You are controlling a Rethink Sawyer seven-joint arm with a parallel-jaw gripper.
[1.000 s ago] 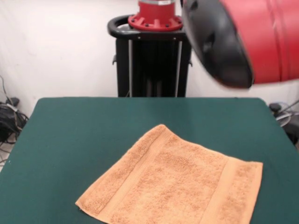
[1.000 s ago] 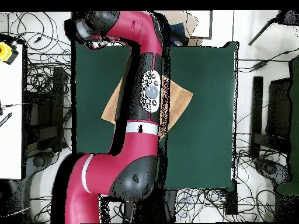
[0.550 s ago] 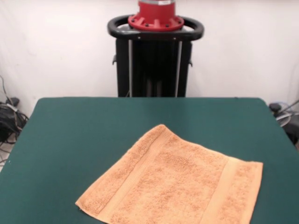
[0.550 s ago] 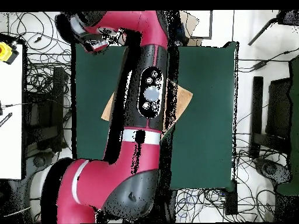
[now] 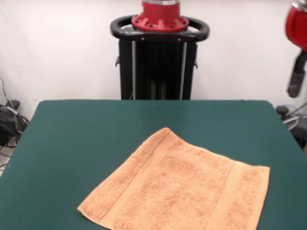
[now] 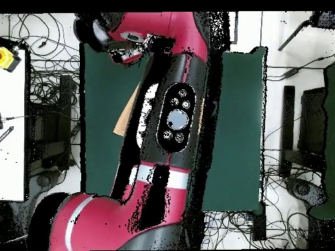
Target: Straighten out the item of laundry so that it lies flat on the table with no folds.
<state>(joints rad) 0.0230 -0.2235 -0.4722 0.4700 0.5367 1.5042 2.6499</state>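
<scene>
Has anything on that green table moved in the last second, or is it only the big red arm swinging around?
Only the arm moved. A second ago, in the front view, a big red and black part filled the top right; it then left the picture, and now a small part shows at the right edge. From overhead it has swung to cover more of the towel. Nothing was grasped or released. The towel stayed spread on the table, same place and shape.

Towel (image 5: 180, 187) lies on table (image 5: 81, 134), near front.
</scene>
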